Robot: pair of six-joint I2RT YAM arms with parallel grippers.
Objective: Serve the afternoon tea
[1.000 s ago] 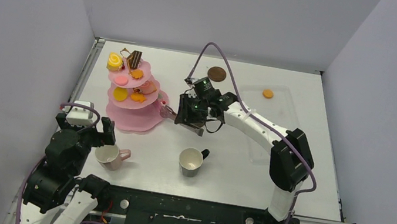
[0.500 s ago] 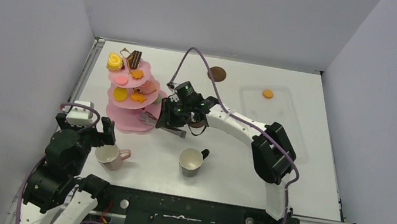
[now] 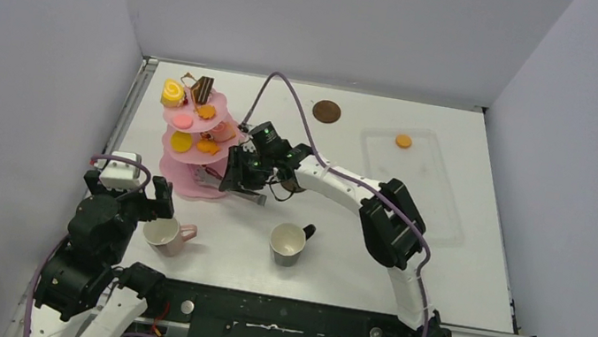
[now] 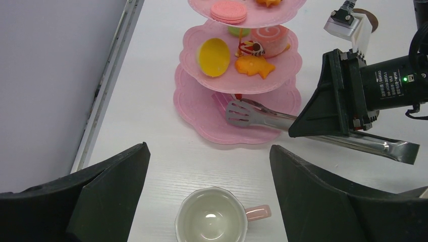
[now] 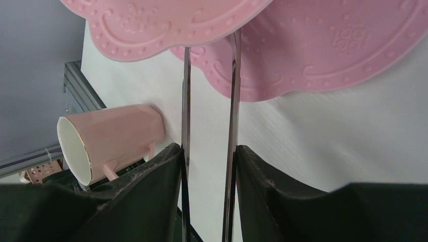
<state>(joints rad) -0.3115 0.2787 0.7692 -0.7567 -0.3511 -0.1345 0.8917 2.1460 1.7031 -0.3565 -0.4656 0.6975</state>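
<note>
The right gripper [image 3: 239, 170] pinched a pair of metal tongs [image 4: 262, 117] between its jaws, the arm reaching leftward across the white surface [image 3: 336, 255] so that the tongs' toothed tips lay over the bottom tier of the pink three-tier stand [image 4: 202, 118], at its near edge. Whether the tips touched the tier could not be told. In the right wrist view the two tong blades ran side by side, slightly apart, under the scalloped rim. Toy pastries [image 4: 255, 65] sat on the upper tiers, among them a yellow round and an orange fish shape on the middle tier. The left gripper [image 4: 209, 176] hung with jaws spread wide above the pink mug [image 4: 212, 222], which stood upright in front of the stand, apart from it. The grey mug with a black handle [image 3: 289, 244] stood near the front centre. A brown coaster [image 3: 326, 111] lay at the far edge, and one orange pastry [image 3: 404, 140] lay in the clear tray [image 3: 441, 209] to the right.
</note>
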